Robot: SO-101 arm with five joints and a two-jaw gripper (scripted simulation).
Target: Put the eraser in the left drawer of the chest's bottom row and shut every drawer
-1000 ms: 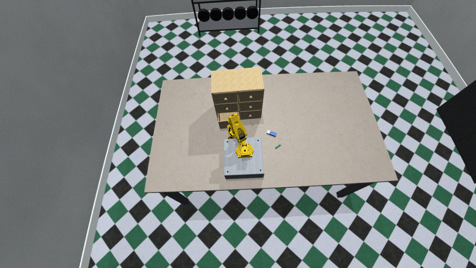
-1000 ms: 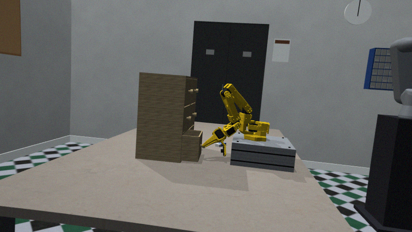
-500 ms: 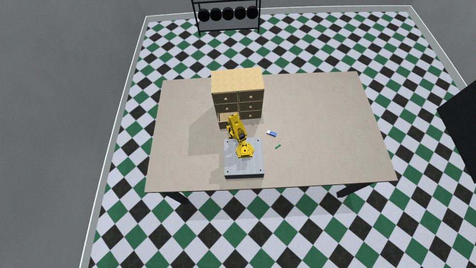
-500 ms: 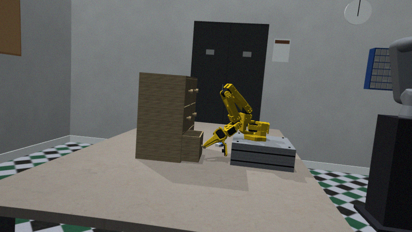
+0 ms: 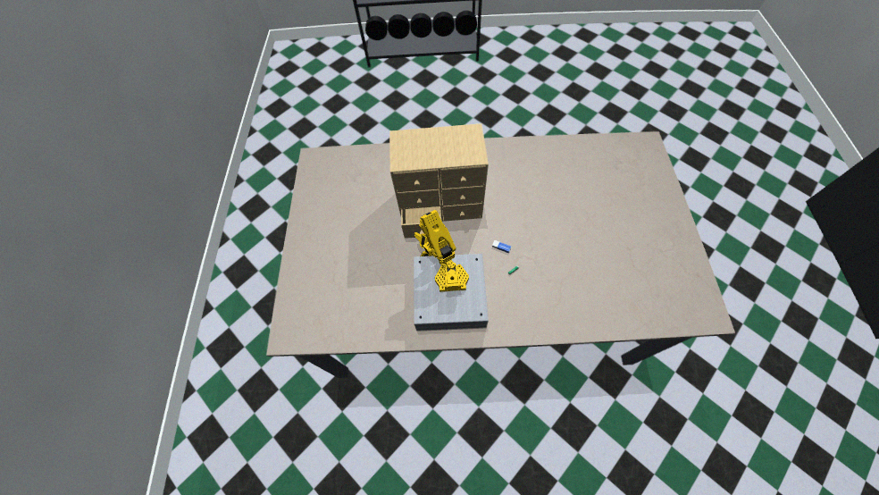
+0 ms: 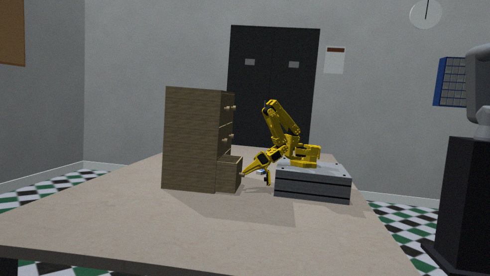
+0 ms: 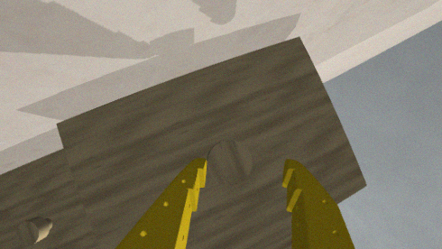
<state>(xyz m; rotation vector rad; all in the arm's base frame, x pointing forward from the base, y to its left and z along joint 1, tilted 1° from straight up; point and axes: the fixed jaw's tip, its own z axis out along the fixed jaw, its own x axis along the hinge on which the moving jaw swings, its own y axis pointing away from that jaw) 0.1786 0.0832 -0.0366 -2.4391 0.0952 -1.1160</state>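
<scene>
1. Eraser (image 5: 501,246) (image 6: 261,171): blue with a white end, lying flat on the counter, outside the drawer.
2. Chest (image 5: 438,147) (image 6: 191,140) (image 7: 27,194): wooden, upright on the counter.
3. Bottom-left drawer (image 5: 410,230) (image 6: 227,176) (image 7: 271,99): wooden, round-knobbed, partly pulled out.

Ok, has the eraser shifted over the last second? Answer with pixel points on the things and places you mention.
No, the eraser (image 5: 503,247) (image 6: 261,172) lies where it did, off the far right corner of the grey base plate (image 5: 476,310) (image 6: 337,188).
</scene>
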